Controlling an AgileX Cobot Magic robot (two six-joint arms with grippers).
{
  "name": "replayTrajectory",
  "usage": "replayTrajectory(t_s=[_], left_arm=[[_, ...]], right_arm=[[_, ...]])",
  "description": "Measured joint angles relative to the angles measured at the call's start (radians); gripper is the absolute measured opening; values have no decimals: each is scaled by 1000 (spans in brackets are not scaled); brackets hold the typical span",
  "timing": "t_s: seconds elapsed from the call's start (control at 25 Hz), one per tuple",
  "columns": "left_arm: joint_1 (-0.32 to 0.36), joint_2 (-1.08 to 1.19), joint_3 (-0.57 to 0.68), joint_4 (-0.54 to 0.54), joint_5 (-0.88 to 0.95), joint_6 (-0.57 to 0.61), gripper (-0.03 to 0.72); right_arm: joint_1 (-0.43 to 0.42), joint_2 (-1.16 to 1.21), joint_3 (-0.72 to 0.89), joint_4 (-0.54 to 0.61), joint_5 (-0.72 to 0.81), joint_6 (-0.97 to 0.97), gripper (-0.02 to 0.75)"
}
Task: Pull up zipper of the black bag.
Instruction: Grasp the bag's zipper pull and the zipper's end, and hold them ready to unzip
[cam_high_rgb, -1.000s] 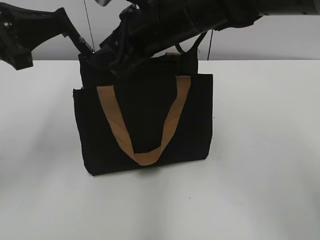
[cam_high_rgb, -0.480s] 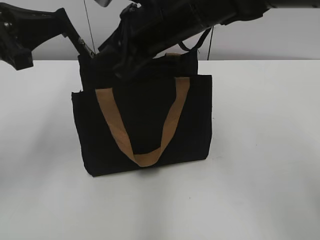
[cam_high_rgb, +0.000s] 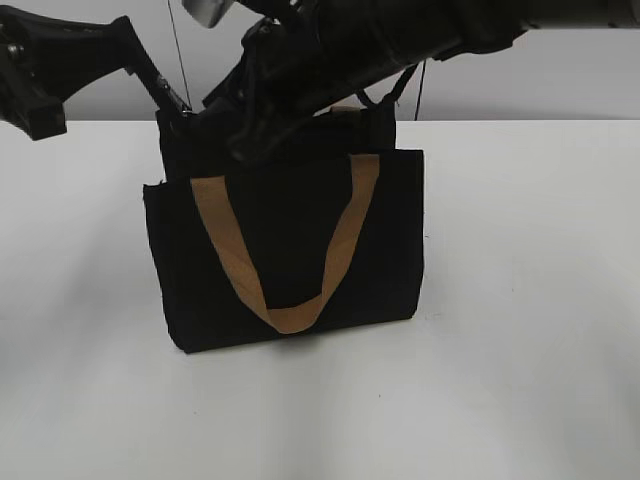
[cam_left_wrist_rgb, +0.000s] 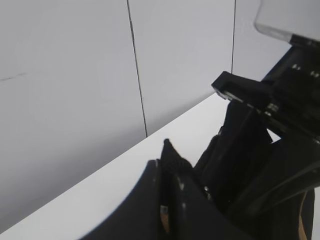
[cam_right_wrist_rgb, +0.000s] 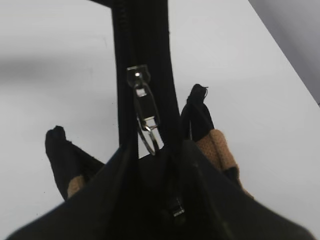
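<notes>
The black bag (cam_high_rgb: 290, 250) stands upright mid-table, one tan handle (cam_high_rgb: 340, 230) hanging down its front. My left gripper (cam_high_rgb: 172, 108) is at the bag's top left corner; in the left wrist view it (cam_left_wrist_rgb: 167, 162) is shut on a peak of the black fabric. My right arm reaches across, and its gripper (cam_high_rgb: 250, 135) is on the bag's top edge. In the right wrist view the zipper (cam_right_wrist_rgb: 145, 40) runs away from the jaws (cam_right_wrist_rgb: 152, 160). Its silvery pull (cam_right_wrist_rgb: 141, 97) ends in a ring that goes in between the partly open dark fingers.
The white table (cam_high_rgb: 520, 300) extends on all sides of the bag. A grey panelled wall (cam_high_rgb: 560, 80) stands close behind it. The right arm's body (cam_left_wrist_rgb: 280, 100) crosses above the bag, close to the left gripper. Tan strap ends (cam_right_wrist_rgb: 217, 147) flank the zipper.
The right gripper has barely moved at the bag's top. The bag's upper part has been tugged a little to the left. The left arm holds still.
</notes>
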Motion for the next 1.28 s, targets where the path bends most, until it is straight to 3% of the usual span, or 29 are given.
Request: replayTrajectory(t_s=[0.64,1.28], left_arm=[[0,0,0,0,0,-1,0],[0,0,0,0,7,-1,0]], right_arm=[[21,12,0,29,-33,0,241],[25,12,0,28,-9,44,171]])
